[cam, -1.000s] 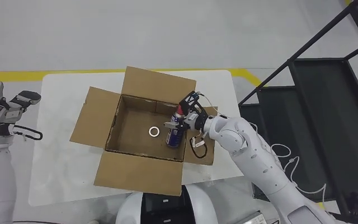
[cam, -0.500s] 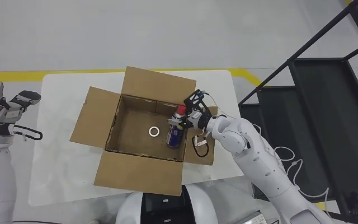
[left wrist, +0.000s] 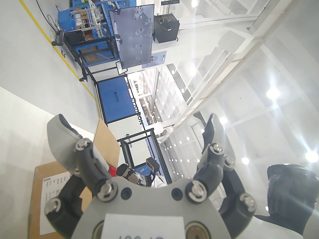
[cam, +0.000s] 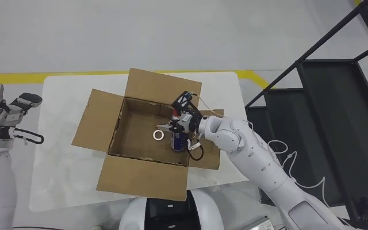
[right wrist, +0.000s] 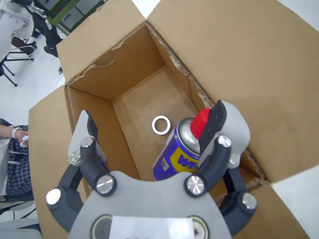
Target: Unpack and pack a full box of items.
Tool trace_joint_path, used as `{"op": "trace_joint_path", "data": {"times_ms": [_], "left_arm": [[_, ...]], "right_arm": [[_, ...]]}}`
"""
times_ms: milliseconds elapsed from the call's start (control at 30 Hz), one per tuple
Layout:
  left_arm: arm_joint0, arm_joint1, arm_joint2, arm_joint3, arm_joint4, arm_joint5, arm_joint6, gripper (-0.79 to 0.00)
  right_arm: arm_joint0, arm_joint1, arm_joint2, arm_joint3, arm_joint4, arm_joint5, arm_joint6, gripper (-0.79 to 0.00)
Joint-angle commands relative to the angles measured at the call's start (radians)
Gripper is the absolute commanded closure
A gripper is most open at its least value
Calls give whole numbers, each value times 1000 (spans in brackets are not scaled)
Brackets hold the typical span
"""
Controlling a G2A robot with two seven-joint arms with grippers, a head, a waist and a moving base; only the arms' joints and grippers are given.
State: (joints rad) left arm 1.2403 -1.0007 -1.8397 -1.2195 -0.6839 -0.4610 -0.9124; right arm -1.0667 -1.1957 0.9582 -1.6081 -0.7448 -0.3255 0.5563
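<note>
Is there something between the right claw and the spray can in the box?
Nothing visible does. The right claw is open over the spray can, one finger beside its red cap. The ring lies apart on the floor of the box; its wall is close beside the can.

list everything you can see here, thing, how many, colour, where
box: 1, brown, open, on the table
can: 1, blue with red cap, inside the box by a side wall
ring: 1, silver, on the box floor, beside the can, apart from it
table: 1, white, under the box
stairs: 1, black, beside the table
floor line: 1, yellow, behind the table
right end effector: 1, grey and black, open, over the box, one finger by the can's cap
left end effector: 1, grey and black, open, beside the table, away from the box
</note>
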Motion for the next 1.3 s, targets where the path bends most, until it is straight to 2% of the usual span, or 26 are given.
{"op": "trace_joint_path", "data": {"times_ms": [0, 133, 267, 467, 667, 1000, 1167, 1267], "left_arm": [[0, 0, 0, 0, 0, 0, 0, -785], [0, 0, 0, 0, 0, 0, 0, -785], [0, 0, 0, 0, 0, 0, 0, -785], [0, 0, 0, 0, 0, 0, 0, -785], [0, 0, 0, 0, 0, 0, 0, -785], [0, 0, 0, 0, 0, 0, 0, -785], [0, 0, 0, 0, 0, 0, 0, -785], [0, 0, 0, 0, 0, 0, 0, -785]], "right_arm": [[34, -10, -30, 26, 12, -13, -4, -785], [65, -19, -47, 46, -14, -2, -24, -785], [23, -9, -4, 13, -60, 63, -26, -785], [-48, 9, 59, -29, -94, 97, -6, -785], [-61, 4, 34, -26, -68, 61, 4, -785], [52, -34, -66, 58, -30, 10, -29, -785], [-13, -15, 5, -47, -49, -6, -60, -785], [-102, 10, 92, -149, -57, -77, -88, -785]]}}
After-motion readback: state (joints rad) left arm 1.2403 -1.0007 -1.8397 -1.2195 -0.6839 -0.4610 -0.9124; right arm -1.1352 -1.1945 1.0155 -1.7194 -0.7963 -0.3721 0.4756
